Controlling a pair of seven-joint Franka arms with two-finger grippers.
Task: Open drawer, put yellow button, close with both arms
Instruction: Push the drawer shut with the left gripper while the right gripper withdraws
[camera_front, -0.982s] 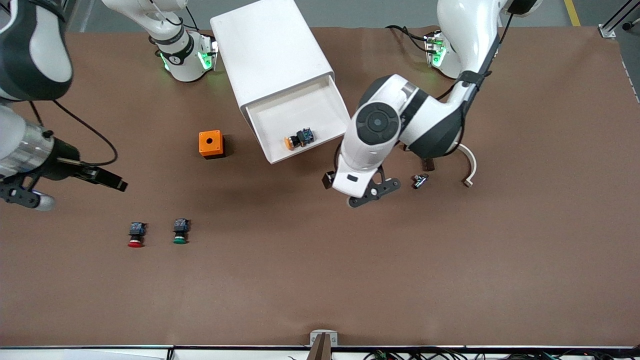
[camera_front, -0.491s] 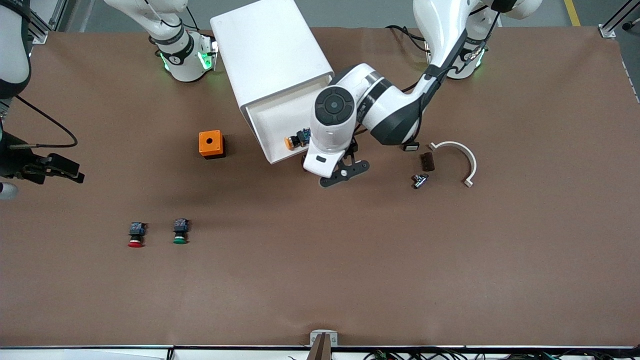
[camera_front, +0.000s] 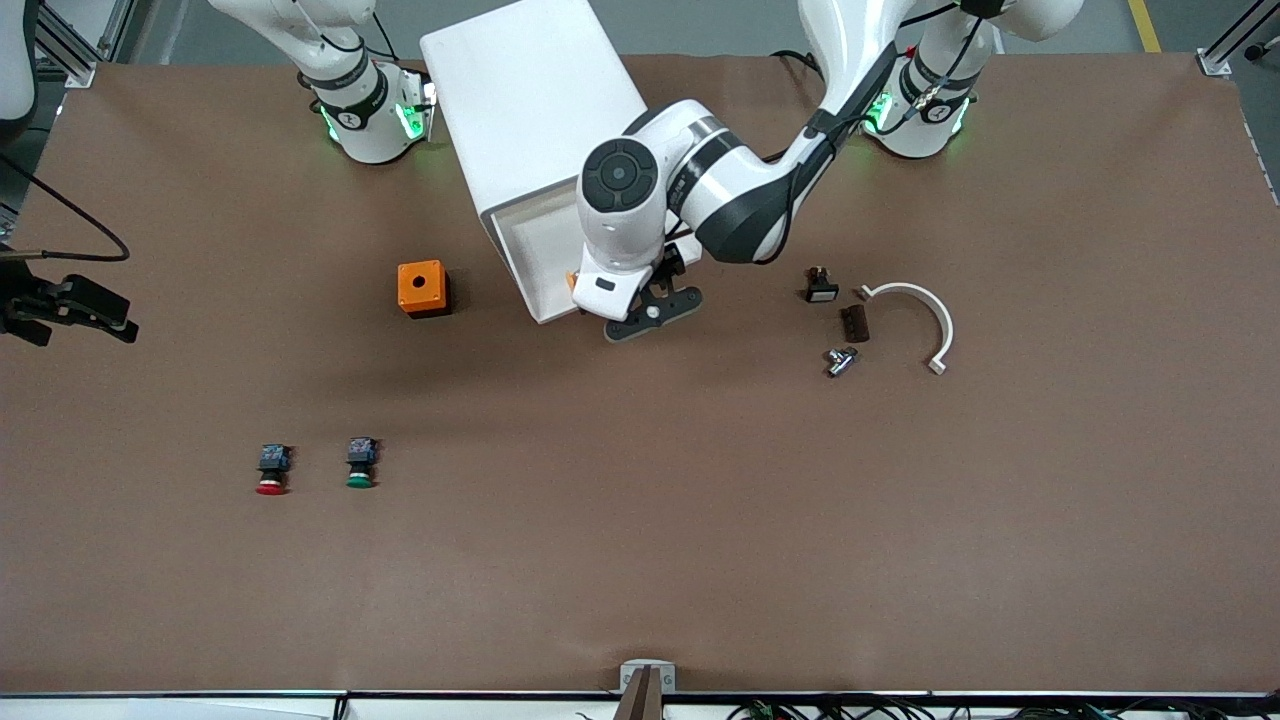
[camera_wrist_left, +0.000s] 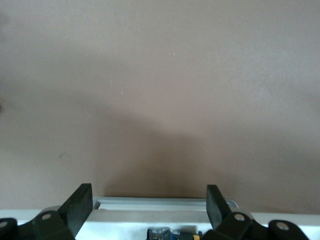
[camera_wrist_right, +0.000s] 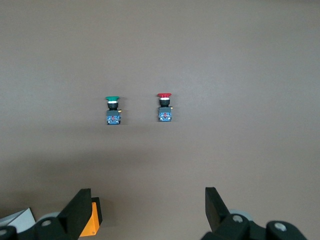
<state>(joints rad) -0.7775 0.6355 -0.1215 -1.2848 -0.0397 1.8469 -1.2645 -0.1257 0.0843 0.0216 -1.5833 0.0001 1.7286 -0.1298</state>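
The white cabinet stands between the arm bases with its drawer pulled out toward the front camera. The yellow button lies in the drawer. Only a sliver of its orange cap shows beside the left hand; its blue-black body shows in the left wrist view. My left gripper is open and empty over the drawer's front rim, with one finger at each end of the rim's visible stretch. My right gripper is open, empty and high over the right arm's end of the table.
An orange box with a hole stands beside the drawer. A red-capped button and a green-capped button stand nearer the front camera. A black part, a brown piece, a metal piece and a white curved strip lie toward the left arm's end.
My left gripper has swung from over the table beside the drawer to over the drawer's front rim, covering the yellow button. My right gripper has drawn back toward its end of the table.
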